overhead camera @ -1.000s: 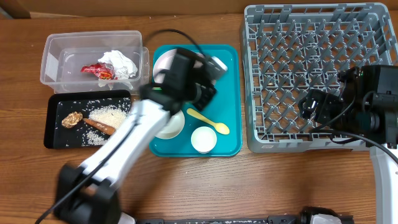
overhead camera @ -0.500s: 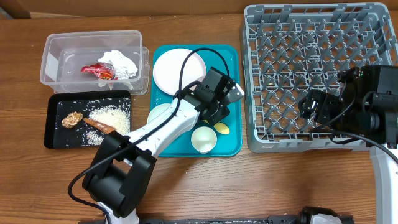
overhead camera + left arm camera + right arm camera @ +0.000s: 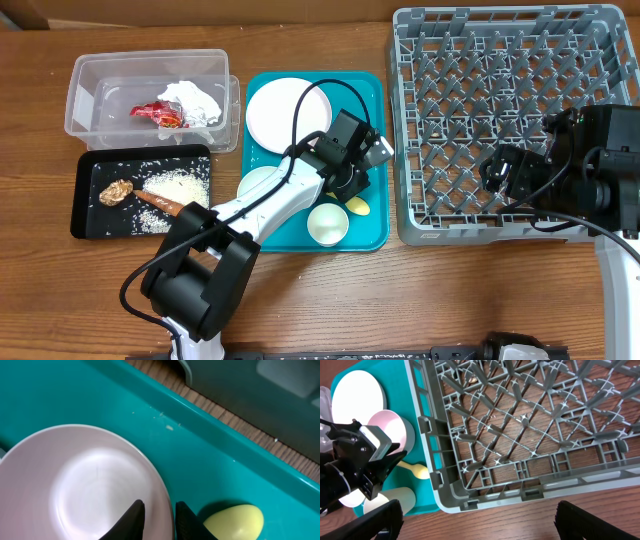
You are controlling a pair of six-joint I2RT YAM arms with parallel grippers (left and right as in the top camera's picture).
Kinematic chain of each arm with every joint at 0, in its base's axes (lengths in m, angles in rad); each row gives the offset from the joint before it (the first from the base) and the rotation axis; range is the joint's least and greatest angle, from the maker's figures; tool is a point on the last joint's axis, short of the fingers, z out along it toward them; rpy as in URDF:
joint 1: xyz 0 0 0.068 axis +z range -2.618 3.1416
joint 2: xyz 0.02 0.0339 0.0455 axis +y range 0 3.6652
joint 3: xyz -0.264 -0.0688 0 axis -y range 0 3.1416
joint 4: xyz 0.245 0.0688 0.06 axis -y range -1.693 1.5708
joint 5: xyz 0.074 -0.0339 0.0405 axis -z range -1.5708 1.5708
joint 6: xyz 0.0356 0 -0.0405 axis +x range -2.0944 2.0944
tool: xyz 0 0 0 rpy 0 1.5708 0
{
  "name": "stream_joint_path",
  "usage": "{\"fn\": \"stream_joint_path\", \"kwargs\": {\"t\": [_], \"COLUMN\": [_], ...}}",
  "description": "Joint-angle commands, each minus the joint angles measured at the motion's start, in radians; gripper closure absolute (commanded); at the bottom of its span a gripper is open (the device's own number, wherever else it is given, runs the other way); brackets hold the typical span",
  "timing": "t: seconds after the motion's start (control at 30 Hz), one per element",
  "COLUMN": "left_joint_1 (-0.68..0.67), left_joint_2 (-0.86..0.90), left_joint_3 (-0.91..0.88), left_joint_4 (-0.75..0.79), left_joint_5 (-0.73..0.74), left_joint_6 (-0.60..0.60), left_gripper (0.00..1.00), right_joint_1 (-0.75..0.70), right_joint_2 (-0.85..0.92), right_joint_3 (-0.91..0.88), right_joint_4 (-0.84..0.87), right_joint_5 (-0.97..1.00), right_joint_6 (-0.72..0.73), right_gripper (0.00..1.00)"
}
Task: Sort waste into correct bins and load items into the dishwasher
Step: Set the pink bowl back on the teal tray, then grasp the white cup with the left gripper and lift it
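Note:
My left gripper (image 3: pixel 352 180) is low over the right side of the teal tray (image 3: pixel 375 110). In the left wrist view its jaws (image 3: pixel 159 505) are part open around the rim of a white bowl (image 3: pixel 90 485), one finger inside and one outside. The pale yellow spoon (image 3: pixel 235 520) lies just to the right. The right wrist view also shows this bowl (image 3: pixel 395 427). A white plate (image 3: pixel 285 115), a second bowl (image 3: pixel 260 185) and a small cup (image 3: pixel 327 222) sit on the tray. My right gripper (image 3: pixel 505 170) is open and empty above the grey dish rack (image 3: pixel 500 60), near its front-left corner (image 3: pixel 450 500).
The clear tub (image 3: pixel 100 70) holds the red-and-silver wrapper (image 3: pixel 158 113) and the crumpled napkin (image 3: pixel 195 100). The black tray (image 3: pixel 85 225) holds the food lump (image 3: pixel 115 192), the sausage (image 3: pixel 160 203) and rice (image 3: pixel 180 185). The rack stands close beside the teal tray's right edge.
My left arm swung right, off the plate, to the tray's right side and came down onto the bowl's rim. In the last half second it barely moved. The right arm has not moved.

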State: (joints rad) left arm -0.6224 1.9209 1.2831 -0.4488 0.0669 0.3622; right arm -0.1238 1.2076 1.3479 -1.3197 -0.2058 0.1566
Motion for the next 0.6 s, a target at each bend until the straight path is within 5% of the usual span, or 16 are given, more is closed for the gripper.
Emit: {"fn": "stream_joint_path", "kwargs": {"t": [0.0,0.2,0.3,0.43,0.57], "left_joint_1": [-0.003,0.03,0.044,0.051,0.05], "left_joint_2": [0.0,-0.019,-0.019,-0.019,-0.018], "left_joint_3": [0.083,0.37,0.505,0.559,0.535], "left_joint_4": [-0.051,-0.411,-0.603,-0.778,-0.933], "left_joint_5": [0.004,0.012,0.013,0.013,0.052], "left_joint_6": [-0.145,-0.304,-0.337,-0.343,-0.37], "left_gripper": [0.77,0.75,0.66,0.52,0.49], "right_joint_1": [0.0,0.0,0.0,0.0,0.0], "right_joint_2": [0.001,0.001,0.001,0.001,0.001], "right_joint_3": [-0.002,-0.002,-0.002,-0.002,-0.002], "right_joint_4": [0.005,0.005,0.01,0.013,0.012], "right_joint_5": [-0.006,-0.006,-0.006,-0.006,-0.006], "right_joint_6": [0.0,0.0,0.0,0.0,0.0], "right_gripper": [0.0,0.0,0.0,0.0,0.0]}}
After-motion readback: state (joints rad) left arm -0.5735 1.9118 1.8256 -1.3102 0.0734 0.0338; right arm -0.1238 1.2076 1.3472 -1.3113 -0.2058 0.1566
